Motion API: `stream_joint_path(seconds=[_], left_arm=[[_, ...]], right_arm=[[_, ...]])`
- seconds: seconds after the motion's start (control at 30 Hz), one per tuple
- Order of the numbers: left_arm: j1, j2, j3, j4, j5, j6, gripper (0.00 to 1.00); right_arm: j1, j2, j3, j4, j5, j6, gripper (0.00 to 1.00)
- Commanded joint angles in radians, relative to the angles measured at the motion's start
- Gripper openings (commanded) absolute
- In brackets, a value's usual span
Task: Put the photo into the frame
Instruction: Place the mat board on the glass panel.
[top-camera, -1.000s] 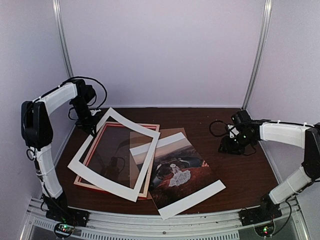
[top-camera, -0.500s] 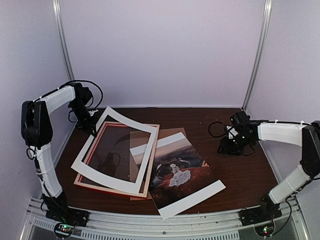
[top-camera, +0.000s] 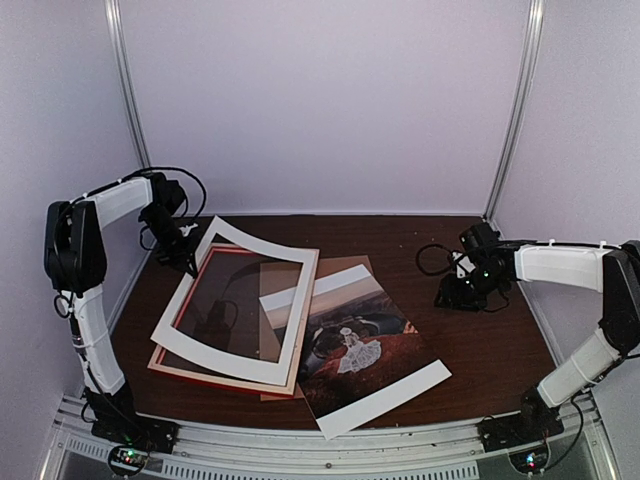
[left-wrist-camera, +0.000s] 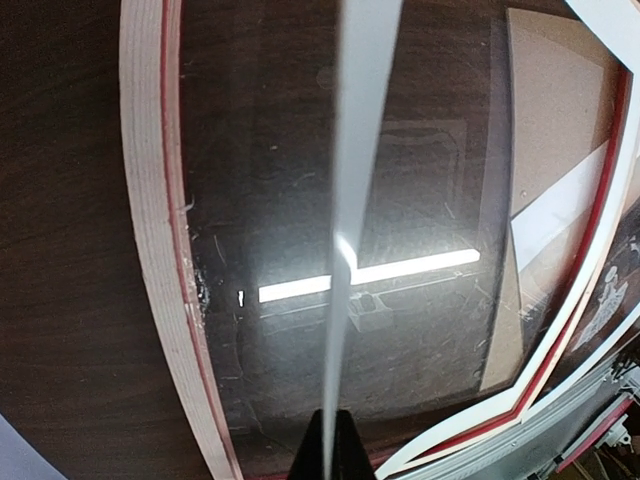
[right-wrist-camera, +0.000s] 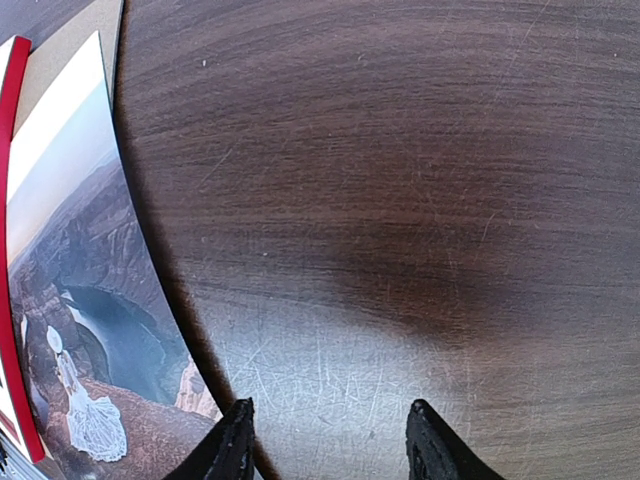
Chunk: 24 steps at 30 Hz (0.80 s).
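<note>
Left arm reaches to the far-left corner of the desk (top-camera: 480, 350). Its fingers (top-camera: 186, 258) are pressed tight on the left side of a white mat (top-camera: 265, 241), a broad white border with an open middle. The mat tilts, its far-left end raised off the frame and its near edge low. From the left wrist the mat shows edge-on, a thin pale strip running straight out from the fingertips.

The frame (left-wrist-camera: 150, 250) lies flat on the desk under the mat, pale wood side up, with red along its inner lip. A glossy clear pane (left-wrist-camera: 260, 200) sits inside it and reflects a bar of light.

The photo (top-camera: 355, 340) lies picture side up on the desk to the right of the frame, not inside it. Its far-left white margin reaches under the frame's right rail. That margin lies under the mat too. A brown backing board (top-camera: 345, 268) shows from under the photo's far side.

Right arm is at the right side, well apart from the photo. Its fingers (top-camera: 462, 292) stand part-way open above bare wood with nothing between them. The photo's right edge shows at the left of the right wrist view.
</note>
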Motion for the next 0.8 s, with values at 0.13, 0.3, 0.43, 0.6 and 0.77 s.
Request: stream_joint_path(seconds=[0.13, 0.3, 0.43, 0.6, 0.77], left_arm=[[0.020, -0.046, -0.061, 0.020, -0.009, -0.008, 0.00], [0.021, -0.049, -0.077, 0.025, -0.018, -0.006, 0.00], [0.021, -0.039, -0.079, 0.027, -0.007, 0.000, 0.00], [0.021, -0.034, -0.082, 0.026, 0.003, 0.017, 0.00], [0.020, -0.028, -0.077, 0.006, 0.003, 0.048, 0.00]], right_arm=[[0.005, 0.015, -0.010, 0.017, -0.003, -0.001, 0.51], [0.007, 0.022, -0.005, 0.022, -0.006, -0.001, 0.51], [0.009, 0.027, -0.005, 0.024, -0.006, -0.001, 0.51], [0.010, 0.027, -0.010, 0.025, -0.003, 0.000, 0.51], [0.013, 0.036, -0.009, 0.032, -0.004, 0.003, 0.51]])
